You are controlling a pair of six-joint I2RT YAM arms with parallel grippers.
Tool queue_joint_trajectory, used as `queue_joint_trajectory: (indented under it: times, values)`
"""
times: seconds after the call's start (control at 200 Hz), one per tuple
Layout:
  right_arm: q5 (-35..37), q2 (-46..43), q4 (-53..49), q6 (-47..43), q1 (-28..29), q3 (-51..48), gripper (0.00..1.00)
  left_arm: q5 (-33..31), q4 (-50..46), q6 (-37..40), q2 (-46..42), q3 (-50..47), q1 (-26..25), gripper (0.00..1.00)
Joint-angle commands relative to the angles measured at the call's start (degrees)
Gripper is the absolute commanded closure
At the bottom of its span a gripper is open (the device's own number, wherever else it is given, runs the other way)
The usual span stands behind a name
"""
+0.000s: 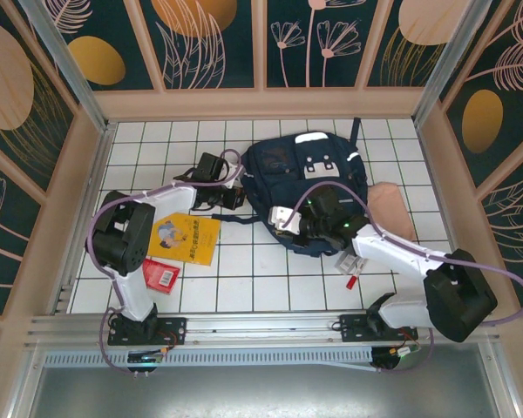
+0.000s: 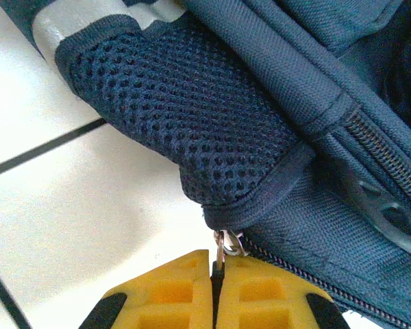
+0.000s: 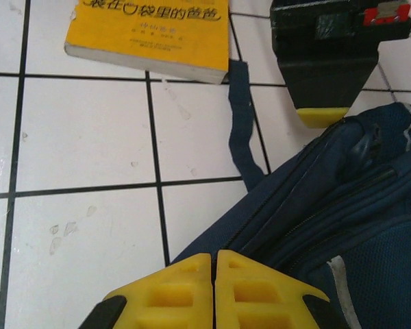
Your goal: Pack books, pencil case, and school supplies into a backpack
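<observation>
Left jaws: fully closed, yellow pads (image 2: 178, 291) pressed together, pinching a small metal zip pull (image 2: 220, 245) at a corner of the backpack (image 1: 309, 174), directly under its mesh side pocket (image 2: 192, 116). Right jaws: also closed, pads meeting with no gap, tips at the backpack's zip seam on its 7 o'clock edge. Cannot tell whether any fabric is caught between them. Left jaws sit at the backpack's 9 o'clock side, near the right jaws along the same edge. Backpack lies flat on the white tiled surface (image 1: 244, 270), from centre toward 1 o'clock in the top view, pale front patch up. A dark strap (image 3: 241, 116) trails from it toward 9 o'clock. Yellow paperback (image 1: 187, 237) lies flat at 9 o'clock of the backpack, apart from it. Red booklet (image 1: 163, 275) is just beside the paperback's 7 o'clock corner. Pencil case (image 1: 392, 209) lies at 3 o'clock, against the backpack's edge. Pen (image 1: 352, 280) lies at 5 o'clock, its red end showing beside the right arm (image 1: 392, 252).
</observation>
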Motion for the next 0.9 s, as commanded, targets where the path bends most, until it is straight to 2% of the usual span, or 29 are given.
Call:
queue_joint_trajectory:
  times: [0.0, 0.05, 0.08, 0.11, 0.18, 0.215, 0.275, 0.37, 0.43, 0.49, 0.53, 0.57, 0.606, 0.641, 0.691, 0.821, 0.896]
  values:
    - [-4.8, -4.2, -4.1, -0.6, 0.9, -1.7, 1.0, -16.7, 3.6, 1.6, -3.1, -0.3, 3.4, 0.98]
    - [-5.1, -4.5, -2.9, 0.7, 0.7, -2.0, 1.0, -16.0, 2.2, 2.6, -3.5, 0.1, 3.6, 0.92]
    - [-4.9, -4.6, -1.5, 2.1, 0.5, -2.1, 0.9, -14.8, 1.7, 3.3, -4.0, 0.2, 3.5, 0.85]
    - [-4.4, -4.8, 0.5, 4.2, 0.4, -2.4, 0.76, -13.2, 1.8, 3.8, -5.0, -0.2, 3.6, 0.76]
    - [-2.9, -5.2, 4.2, 9.9, 0.0, -2.0, 0.53, -7.7, 3.6, 5.8, -8.8, -2.5, 3.5, 0.58]
    - [-1.1, -5.2, 5.2, 13.8, -0.2, -1.0, 0.47, -5.4, 3.8, 7.1, -10.7, -3.5, 3.6, 0.53]
    - [2.6, -5.0, 5.0, 20.0, -0.2, 1.3, 0.43, -4.1, 2.3, 9.1, -13.9, -4.7, 3.5, 0.48]
    - [17.1, -6.2, 4.9, 35.1, -0.4, 4.1, 0.37, -5.8, -0.6, 12.5, -18.9, -6.2, 3.6, 0.47]
    - [28.4, -7.5, 3.3, 43.1, -0.8, 5.0, 0.34, 0.4, -1.4, 16.5, -21.5, -7.6, 3.4, 0.46]
    - [42.3, -8.6, 0.9, 50.8, -1.3, 5.4, 0.22, 6.9, -1.3, 19.4, -23.3, -8.1, 2.3, 0.45]
    - [50.4, -8.9, -4.0, 58.5, -1.9, 6.8, 0.02, 8.5, -0.4, 20.0, -24.1, -8.8, 0.5, 0.43]
    - [56.4, -8.9, -10.4, 66.5, -3.3, 8.6, 0.01, 8.0, 0.7, 21.0, -24.5, -9.7, -2.3, 0.41]
    - [58.9, -8.7, -15.8, 72.6, -5.3, 10.0, 0.01, 6.8, 1.3, 22.7, -24.3, -9.7, -5.1, 0.4]
    - [58.8, -8.6, -19.7, 76.3, -7.0, 11.2, 0.01, 5.5, 1.7, 25.3, -23.7, -9.4, -8.0, 0.39]
    - [55.9, -8.7, -23.1, 79.0, -12.4, 11.7, 0.01, 3.3, 2.8, 27.9, -22.2, -8.8, -11.3, 0.39]
    - [38.1, -9.7, -24.9, 80.7, -26.3, 9.0, 0.01, -0.2, 5.7, 29.0, -16.1, -4.5, -16.3, 0.39]
    - [30.6, -9.2, -24.8, 80.8, -32.3, 6.6, 0.08, -1.6, 5.8, 30.5, -12.3, -1.5, -18.5, 0.39]
